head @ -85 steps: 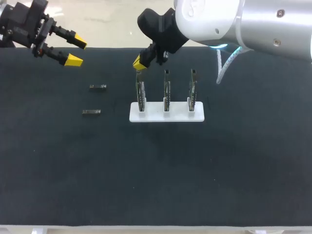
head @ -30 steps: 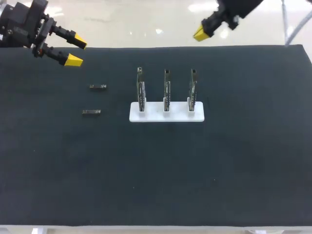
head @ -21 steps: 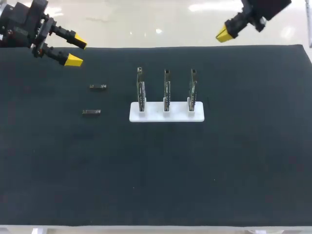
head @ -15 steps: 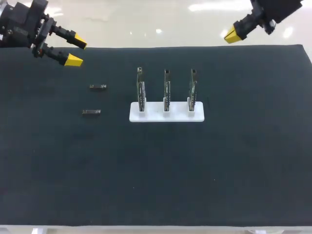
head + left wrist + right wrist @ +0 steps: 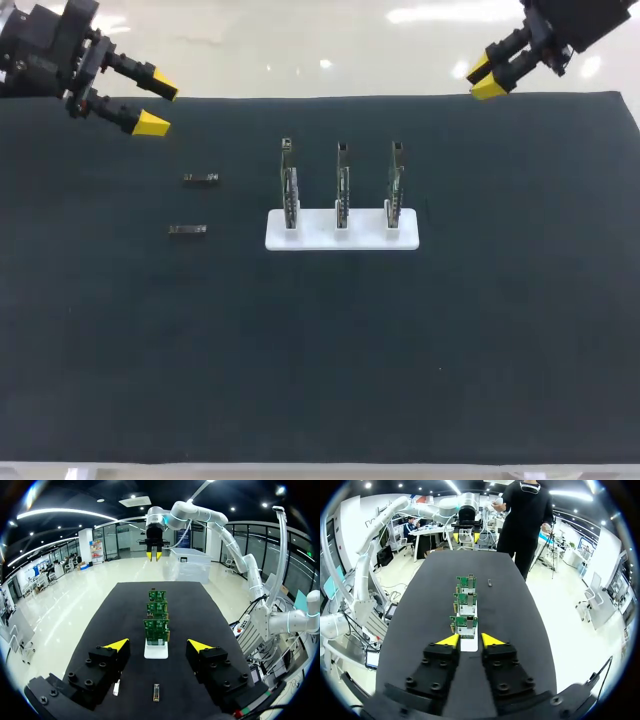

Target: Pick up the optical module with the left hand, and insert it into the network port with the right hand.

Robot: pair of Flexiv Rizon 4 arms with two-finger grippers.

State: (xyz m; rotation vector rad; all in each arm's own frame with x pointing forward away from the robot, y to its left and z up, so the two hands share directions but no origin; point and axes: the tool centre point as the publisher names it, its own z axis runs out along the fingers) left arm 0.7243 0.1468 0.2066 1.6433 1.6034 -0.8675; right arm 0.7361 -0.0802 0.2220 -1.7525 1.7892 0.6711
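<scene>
Boards (image 5: 341, 190) upright in white slab (image 5: 318, 240); L end effector (image 5: 158, 106) wide, R end effector (image 5: 485, 79) narrow.

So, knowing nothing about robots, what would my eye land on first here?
Probably the white stand in the middle of the black table, holding three green circuit boards upright in a row. Then the yellow-tipped grippers: the left gripper open above the far left corner, the right gripper open at the far right edge. Two small optical modules lie flat left of the stand.
</scene>
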